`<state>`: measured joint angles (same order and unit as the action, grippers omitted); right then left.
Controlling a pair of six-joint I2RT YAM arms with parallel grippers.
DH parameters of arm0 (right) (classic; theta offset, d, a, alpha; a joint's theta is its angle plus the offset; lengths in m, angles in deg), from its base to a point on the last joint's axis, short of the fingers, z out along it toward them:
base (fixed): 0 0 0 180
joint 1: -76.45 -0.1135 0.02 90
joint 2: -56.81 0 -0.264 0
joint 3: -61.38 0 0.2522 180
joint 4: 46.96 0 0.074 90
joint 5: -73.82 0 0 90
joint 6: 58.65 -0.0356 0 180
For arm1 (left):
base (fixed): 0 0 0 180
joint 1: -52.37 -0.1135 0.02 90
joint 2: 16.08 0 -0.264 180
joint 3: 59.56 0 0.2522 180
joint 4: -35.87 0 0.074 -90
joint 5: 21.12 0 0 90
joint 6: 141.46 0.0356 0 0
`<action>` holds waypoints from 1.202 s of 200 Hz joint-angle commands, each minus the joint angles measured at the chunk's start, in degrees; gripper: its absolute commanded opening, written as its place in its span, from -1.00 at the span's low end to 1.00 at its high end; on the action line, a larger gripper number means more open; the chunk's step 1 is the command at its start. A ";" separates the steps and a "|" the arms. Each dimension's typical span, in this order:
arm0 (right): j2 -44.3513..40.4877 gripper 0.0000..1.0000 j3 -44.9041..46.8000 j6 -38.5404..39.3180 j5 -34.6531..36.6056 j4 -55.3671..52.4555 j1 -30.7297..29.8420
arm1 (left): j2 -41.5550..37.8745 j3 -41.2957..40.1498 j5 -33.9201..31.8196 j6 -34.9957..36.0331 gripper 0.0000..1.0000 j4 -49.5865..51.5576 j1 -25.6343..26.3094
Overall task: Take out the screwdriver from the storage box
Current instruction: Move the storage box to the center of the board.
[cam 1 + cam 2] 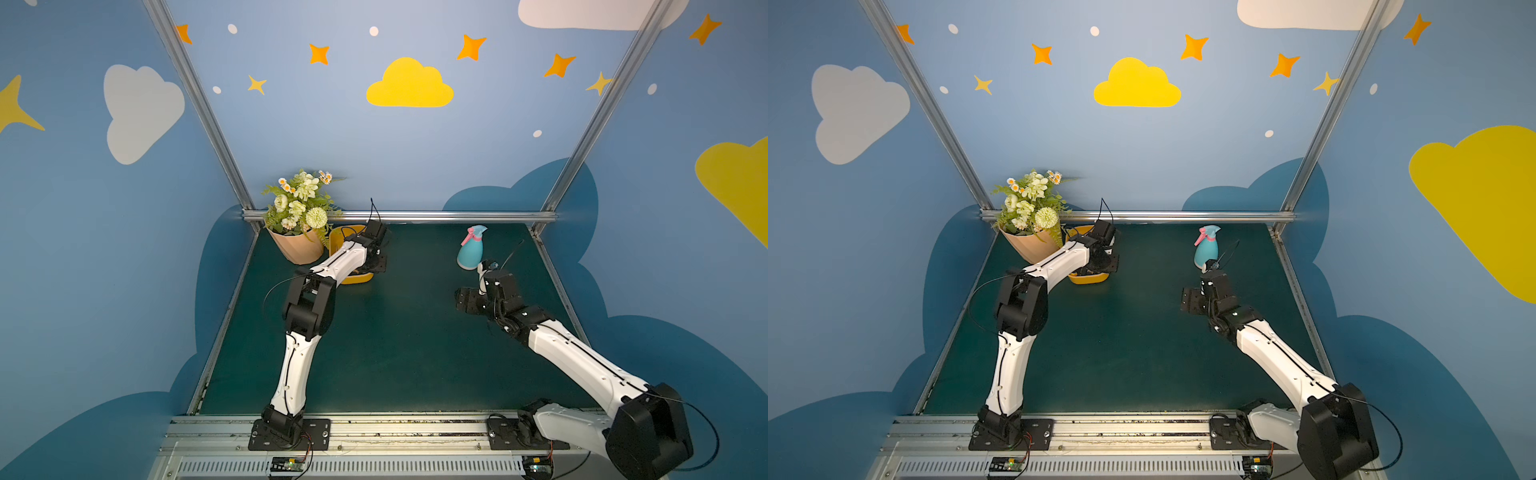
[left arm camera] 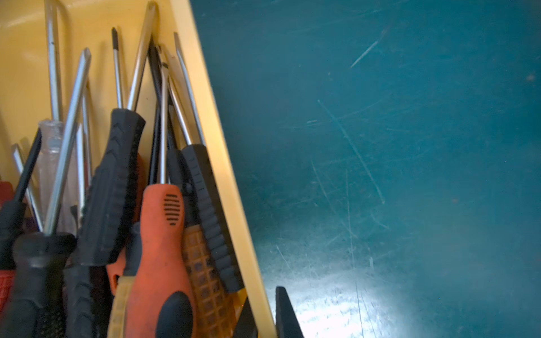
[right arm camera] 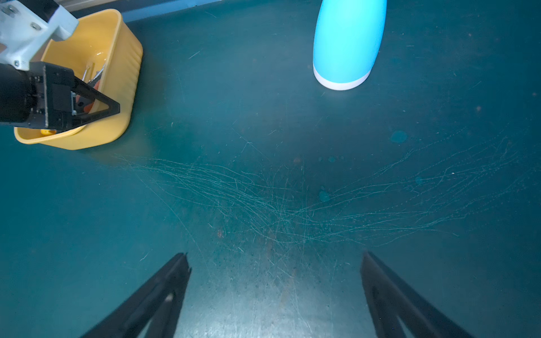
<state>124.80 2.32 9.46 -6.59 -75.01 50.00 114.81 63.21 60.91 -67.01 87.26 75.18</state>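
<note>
The left gripper (image 2: 263,301) is closed, its jaws astride the wall of the yellow storage box (image 2: 222,164): one finger inside, one outside, seemingly pinching the wall itself. The screwdrivers (image 2: 161,234) lie heaped in the box, just beside the inner jaw. The right gripper (image 3: 275,263) hangs wide open and empty, well apart from the box, with a blue spray bottle (image 3: 348,44) ahead of its jaws.

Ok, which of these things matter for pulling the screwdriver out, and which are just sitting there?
In the job:
- storage box, yellow
- screwdrivers piled inside it
- left gripper, shut on the box wall
- right gripper, open and empty

Lying about:
- spray bottle, blue
- flowerpot, peach, beside the box
</note>
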 commanded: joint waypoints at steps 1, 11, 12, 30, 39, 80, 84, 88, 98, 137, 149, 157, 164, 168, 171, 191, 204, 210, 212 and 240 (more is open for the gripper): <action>-1.31 0.88 0.74 -0.28 -0.18 -1.62 0.22 | -1.39 -3.12 3.63 -4.26 -0.95 4.31 1.99; -1.54 0.88 0.98 -0.42 -0.17 -1.75 0.18 | -2.07 -3.88 3.83 -4.36 -0.95 4.21 2.69; -1.54 0.88 0.99 -0.43 -0.13 -1.78 0.18 | -2.05 -3.93 3.84 -4.38 -0.95 4.21 2.77; -1.80 0.88 1.25 -0.76 -0.18 -2.12 0.22 | -3.27 -4.91 4.10 -4.76 -0.95 4.21 4.43; -1.89 0.88 1.26 -0.96 -0.23 -2.37 0.18 | -3.83 -5.45 4.10 -5.19 -0.95 4.29 5.30; -3.32 0.88 1.29 -0.97 -0.17 -4.18 0.25 | -6.94 -8.77 4.20 -7.97 -0.96 3.88 9.32; -3.65 0.88 1.35 -0.95 -0.10 -4.40 0.18 | -7.36 -9.29 4.19 -8.48 -0.96 3.67 9.71; -3.93 0.88 1.44 -0.96 -0.02 -4.50 0.23 | -7.63 -9.89 4.19 -8.96 -0.96 3.34 10.02; -4.74 0.88 1.82 -1.04 0.24 -4.53 0.24 | -8.76 -11.55 4.79 -10.17 -0.95 2.45 10.88; -7.05 0.88 3.76 -0.71 0.61 -3.60 0.22 | -11.27 -15.95 5.84 -13.74 -0.96 0.64 14.85; -7.40 0.88 3.99 -0.70 0.42 -3.56 0.23 | -11.19 -15.94 5.00 -14.00 -0.96 0.95 16.30; -7.51 0.88 4.16 -0.70 0.26 -3.50 0.18 | -11.18 -15.85 4.90 -13.90 -0.96 0.87 17.01; -7.61 0.88 4.25 -0.69 0.07 -3.55 0.22 | -11.09 -15.70 4.75 -13.92 -0.96 0.98 17.55; -7.61 0.88 4.25 -0.62 -0.04 -3.62 0.19 | -11.05 -15.63 4.72 -14.17 -0.96 1.02 17.78; -7.65 0.88 4.30 -0.61 -0.07 -3.71 0.22 | -10.98 -15.55 4.84 -14.30 -0.95 1.11 17.94; -8.08 0.88 3.99 -0.78 -0.49 -5.11 0.20 | -10.79 -15.32 6.83 -15.62 -0.95 1.25 18.70; -8.42 0.88 4.21 -0.71 -0.53 -5.49 0.19 | -10.63 -15.41 7.30 -16.18 -0.96 1.23 19.23; -8.63 0.88 4.33 -0.77 -0.53 -5.52 0.18 | -10.50 -15.49 7.34 -16.34 -0.96 1.22 19.45; -8.70 0.88 4.38 -0.78 -0.53 -5.57 0.24 | -10.49 -15.50 7.35 -16.39 -0.95 1.22 19.53; -9.52 0.88 5.16 -0.76 -0.73 -5.55 0.19 | -9.78 -14.82 9.34 -16.99 -0.95 1.46 20.25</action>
<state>116.77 6.50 9.05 -6.79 -78.79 50.00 104.34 48.15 60.84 -80.96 87.59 93.87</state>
